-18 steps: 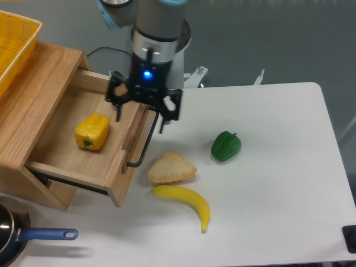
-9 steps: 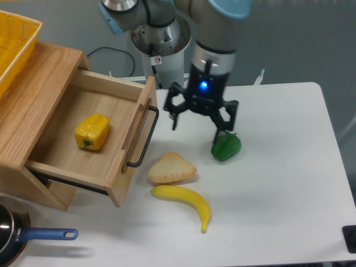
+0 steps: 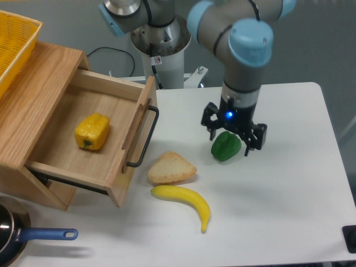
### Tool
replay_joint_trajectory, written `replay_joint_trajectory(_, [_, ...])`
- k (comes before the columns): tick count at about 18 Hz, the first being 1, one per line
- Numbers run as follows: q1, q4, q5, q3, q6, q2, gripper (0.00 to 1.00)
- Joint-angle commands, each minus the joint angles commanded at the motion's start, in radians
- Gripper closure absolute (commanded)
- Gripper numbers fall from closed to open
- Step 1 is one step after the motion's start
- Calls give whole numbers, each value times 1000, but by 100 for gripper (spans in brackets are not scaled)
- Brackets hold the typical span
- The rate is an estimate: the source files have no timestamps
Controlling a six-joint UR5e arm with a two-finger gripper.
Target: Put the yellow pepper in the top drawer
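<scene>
Table point(image 3: 289, 183) is the biggest thing, white and wide. At about nine o'clock on it stands the wooden cabinet point(image 3: 39, 89), with a yellow basket point(image 3: 14, 41) on top at ten o'clock.

The top drawer point(image 3: 72, 133) is pulled wide open, and its black handle point(image 3: 143, 139) sticks out toward the middle of the table. The yellow pepper point(image 3: 92, 132) lies inside the drawer, on the drawer floor, with nothing touching it. So the job looks done, or almost done, with the drawer left open.

The arm point(image 3: 245, 50) reaches down from twelve o'clock. Its gripper point(image 3: 234, 132) has its two fingers spread wide and holds nothing. It hangs right over the green pepper point(image 3: 225, 146), which sits a bit past the middle of the table at about two o'clock, one finger on each side of it.

That is where things could go wrong. If the gripper drops lower, a finger could poke the green pepper and roll it away. If the fingers close, the arm could pick up the wrong pepper.

The banana point(image 3: 183, 203) lies at six o'clock, and the bread piece point(image 3: 169, 168) sits just above it, near the handle. A low swing back to the drawer could knock them, or bump the handle.

A pan with a blue handle point(image 3: 47, 235) peeks in at seven o'clock.
</scene>
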Motion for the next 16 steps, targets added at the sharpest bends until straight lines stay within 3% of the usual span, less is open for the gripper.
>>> replay_joint_trajectory(6, [66, 0, 2, -1, 184, -31, 0])
replay_joint_trajectory(16, [74, 26, 80, 0, 188, -77, 0])
